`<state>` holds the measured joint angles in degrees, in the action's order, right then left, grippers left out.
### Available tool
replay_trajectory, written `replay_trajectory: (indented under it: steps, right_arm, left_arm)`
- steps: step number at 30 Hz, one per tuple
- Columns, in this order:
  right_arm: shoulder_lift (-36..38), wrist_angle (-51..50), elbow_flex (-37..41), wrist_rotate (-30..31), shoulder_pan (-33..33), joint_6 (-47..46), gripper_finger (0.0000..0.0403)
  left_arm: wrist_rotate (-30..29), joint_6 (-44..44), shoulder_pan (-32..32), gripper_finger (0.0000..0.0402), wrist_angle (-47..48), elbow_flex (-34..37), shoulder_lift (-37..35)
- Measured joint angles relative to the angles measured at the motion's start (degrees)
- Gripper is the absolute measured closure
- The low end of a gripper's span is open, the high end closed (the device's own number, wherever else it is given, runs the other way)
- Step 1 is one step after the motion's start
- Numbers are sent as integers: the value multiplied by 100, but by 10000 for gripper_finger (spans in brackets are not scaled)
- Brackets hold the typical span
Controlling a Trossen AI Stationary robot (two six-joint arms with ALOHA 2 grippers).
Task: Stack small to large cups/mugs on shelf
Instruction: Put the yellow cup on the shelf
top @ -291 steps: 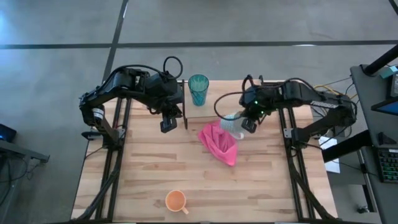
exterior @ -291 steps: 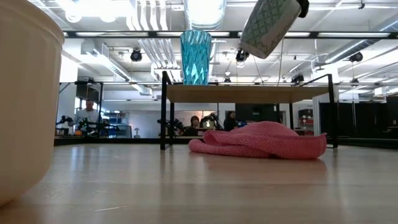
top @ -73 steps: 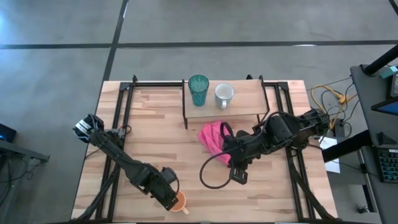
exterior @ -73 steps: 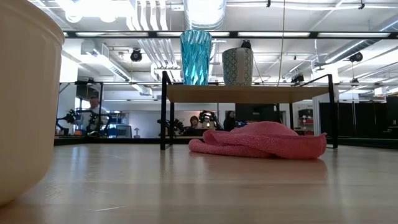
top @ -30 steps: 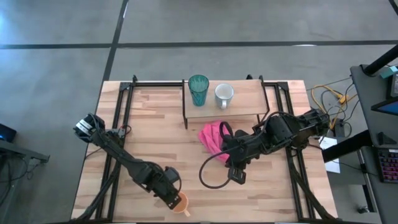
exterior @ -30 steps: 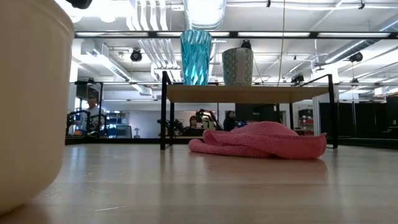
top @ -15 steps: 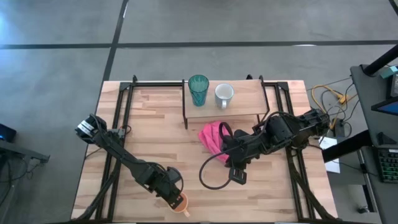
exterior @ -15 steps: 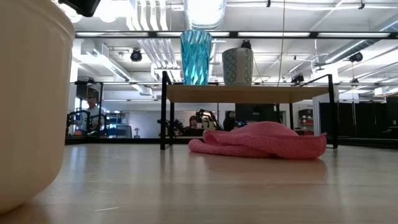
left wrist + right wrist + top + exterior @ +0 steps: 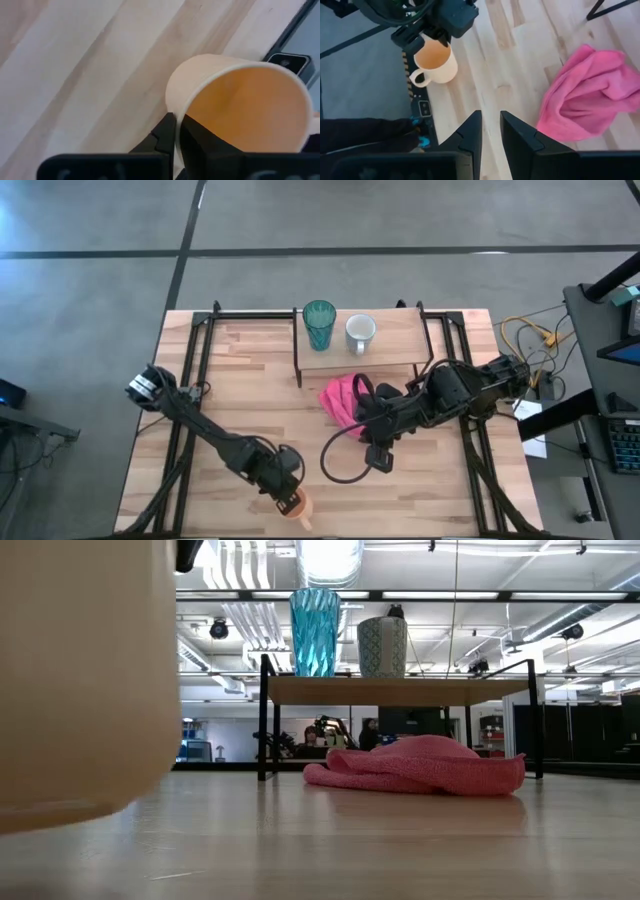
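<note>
**Ana:** Pickup of the last vessel looks like the step in hand. The left gripper (image 9: 285,490) has its fingers pinched on the rim of the orange mug (image 9: 295,504), one finger inside and one outside, near the table's front edge. In the low view the mug's base seems clear of the wood, so it is probably lifted already.

**Ben:** And the other two?

**Ana:** The teal tumbler (image 9: 319,324) and the white mug (image 9: 359,333) stand upright, just beside each other, on the shelf (image 9: 385,355), well away from the left gripper, at the far end of the table.

**Ben:** So what does the next move call for?

**Ana:** Probably a carry across the table past the pink cloth (image 9: 340,400), keeping the mug level, then a set-down on the bare part of the shelf beside the white mug. A rim pinch is a thin hold, so the mug could swing.

**Ben:** How does the mug look?

**Ana:** Small, pale cream outside, orange inside, empty, with a loop handle pointing away from the gripper.

**Ben:** The right gripper (image 9: 380,459)?

**Ana:** Waiting over mid-table just past the cloth, fingers a little apart, holding nothing.
</note>
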<state>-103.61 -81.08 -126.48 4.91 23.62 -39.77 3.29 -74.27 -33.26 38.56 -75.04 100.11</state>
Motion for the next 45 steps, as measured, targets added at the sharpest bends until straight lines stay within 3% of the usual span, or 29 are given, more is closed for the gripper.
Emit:
replay_trajectory:
  steps: [8,15,23,28,34,45]
  right_arm:
    - [0,-11,0,124,0,-2,339]
    - [0,-10,24,133,15,408,339]
    - [-4,-41,395,336,15,262,339]
    - [-4,68,899,768,23,-109,339]
    - [-4,275,1156,2154,169,-474,343]
    - [-2,1415,1808,2691,501,-633,346]
  left_arm:
    - [-46,1109,628,400,666,-296,-370]
    - [-96,3052,1520,400,1177,-702,-659]
    - [-270,4121,2455,400,1353,-1294,-619]
    - [-542,4162,2755,401,1345,-1588,-618]
    - [-554,3884,2898,401,1350,-1718,-584]
    - [-520,3660,3105,401,1349,-1756,-574]
